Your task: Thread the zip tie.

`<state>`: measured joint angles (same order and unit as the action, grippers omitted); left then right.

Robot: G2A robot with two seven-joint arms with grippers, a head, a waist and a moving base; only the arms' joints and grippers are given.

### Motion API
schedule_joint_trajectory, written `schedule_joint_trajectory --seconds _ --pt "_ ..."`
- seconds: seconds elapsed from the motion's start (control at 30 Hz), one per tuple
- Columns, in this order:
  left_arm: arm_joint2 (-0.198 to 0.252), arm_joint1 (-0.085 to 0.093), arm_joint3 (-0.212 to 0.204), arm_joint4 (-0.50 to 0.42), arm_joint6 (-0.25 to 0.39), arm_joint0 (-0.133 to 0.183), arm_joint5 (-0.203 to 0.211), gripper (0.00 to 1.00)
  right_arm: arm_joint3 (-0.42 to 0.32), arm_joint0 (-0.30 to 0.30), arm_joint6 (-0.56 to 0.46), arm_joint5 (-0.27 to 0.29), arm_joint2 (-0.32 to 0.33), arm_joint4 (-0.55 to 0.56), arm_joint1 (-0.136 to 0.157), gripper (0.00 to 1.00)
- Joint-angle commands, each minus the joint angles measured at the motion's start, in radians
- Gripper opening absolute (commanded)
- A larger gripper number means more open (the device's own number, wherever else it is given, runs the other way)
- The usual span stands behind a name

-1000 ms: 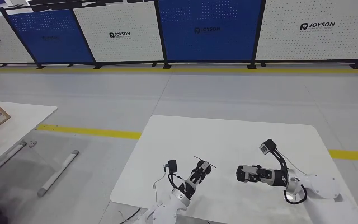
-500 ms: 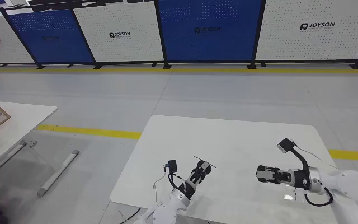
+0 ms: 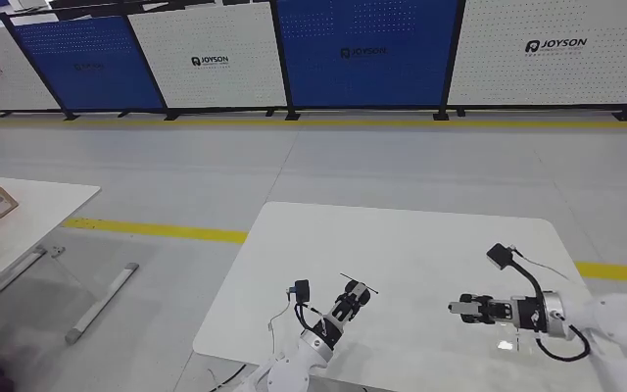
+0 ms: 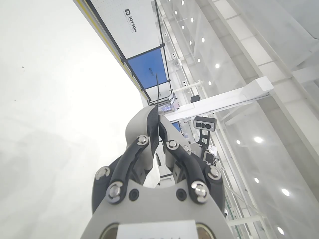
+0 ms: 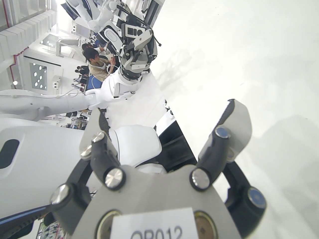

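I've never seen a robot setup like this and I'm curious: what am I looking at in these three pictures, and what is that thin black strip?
This is a two-armed robot working at a white table. The wide picture comes from a camera above its arms, looking down. The other two come from a camera on each wrist, looking out along the fingers. The left gripper has its fingers shut on the strip, a black zip tie, which sticks out past the fingertips. The right gripper is open and holds nothing. Its wrist picture also shows the left arm farther off, with the zip tie in its grip.
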<state>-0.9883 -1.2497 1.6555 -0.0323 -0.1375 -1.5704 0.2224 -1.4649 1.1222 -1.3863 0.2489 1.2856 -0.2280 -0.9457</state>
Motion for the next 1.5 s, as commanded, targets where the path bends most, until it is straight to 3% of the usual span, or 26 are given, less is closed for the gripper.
schedule_joint_trajectory --seconds 0.0,0.1,0.27,0.37,0.73,0.83,1.03,1.17,1.27,1.47 --pt "0.000 0.000 0.000 0.000 0.000 0.000 0.000 0.00 0.019 0.003 -0.004 0.001 0.026 -0.064 0.013 1.00" --pt "0.000 0.000 0.000 0.000 0.000 0.000 0.000 0.00 0.004 0.019 -0.004 -0.021 0.060 -0.054 0.054 1.00" --pt "0.000 0.000 0.000 0.000 0.000 0.000 0.000 0.00 -0.032 0.050 -0.004 -0.121 0.115 -0.004 0.127 1.00" --pt "0.000 0.000 0.000 0.000 0.000 0.000 0.000 0.00 -0.035 0.038 -0.004 -0.186 0.125 0.071 0.153 1.00" --pt "0.000 0.000 0.000 0.000 0.000 0.000 0.000 0.00 -0.038 0.023 0.026 -0.205 0.120 0.139 0.159 1.00" --pt "0.000 0.000 0.000 0.000 0.000 0.000 0.000 0.00 -0.092 0.032 0.057 -0.255 0.076 0.238 0.158 1.00" --pt "0.000 0.000 0.000 0.000 0.000 0.000 0.000 0.00 -0.068 -0.006 -0.004 -0.284 0.068 0.293 0.170 1.00" --pt "0.000 0.000 0.000 0.000 0.000 0.000 0.000 0.00 -0.068 -0.033 -0.004 -0.348 0.011 0.370 0.196 1.00" --pt "0.000 0.000 0.000 0.000 0.000 0.000 0.000 0.00 -0.067 -0.061 -0.004 -0.335 -0.011 0.359 0.205 1.00" --pt "0.000 0.000 0.000 0.000 0.000 0.000 0.000 0.00 -0.067 -0.061 -0.004 -0.335 -0.011 0.359 0.205 1.00"
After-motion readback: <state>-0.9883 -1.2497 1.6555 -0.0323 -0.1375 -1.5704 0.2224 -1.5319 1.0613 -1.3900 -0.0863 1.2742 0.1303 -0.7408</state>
